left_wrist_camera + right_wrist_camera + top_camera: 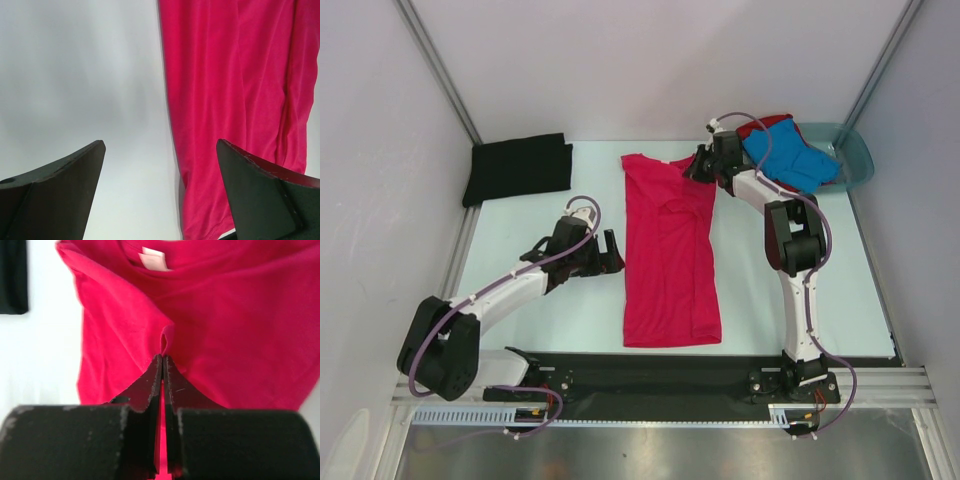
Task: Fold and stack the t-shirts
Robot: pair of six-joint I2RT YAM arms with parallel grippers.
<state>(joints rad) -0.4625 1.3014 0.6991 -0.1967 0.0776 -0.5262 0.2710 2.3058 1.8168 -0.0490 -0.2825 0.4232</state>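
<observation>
A magenta-pink t-shirt (pixel 668 250) lies lengthwise in the middle of the table, folded narrow. My right gripper (pixel 701 163) is at its far right corner, shut on a pinch of the pink cloth (pixel 167 337) near the collar tag. My left gripper (pixel 608 250) stands open just left of the shirt's left edge (pixel 172 125), nothing between its fingers. A folded black t-shirt (pixel 517 167) rests at the far left. A blue t-shirt (pixel 790 158) lies on a red one (pixel 775 121) in the teal basin.
The translucent teal basin (pixel 857 155) sits at the far right corner against the wall. White walls with metal rails close in the table on three sides. The arms' black base rail (pixel 650 380) runs along the near edge.
</observation>
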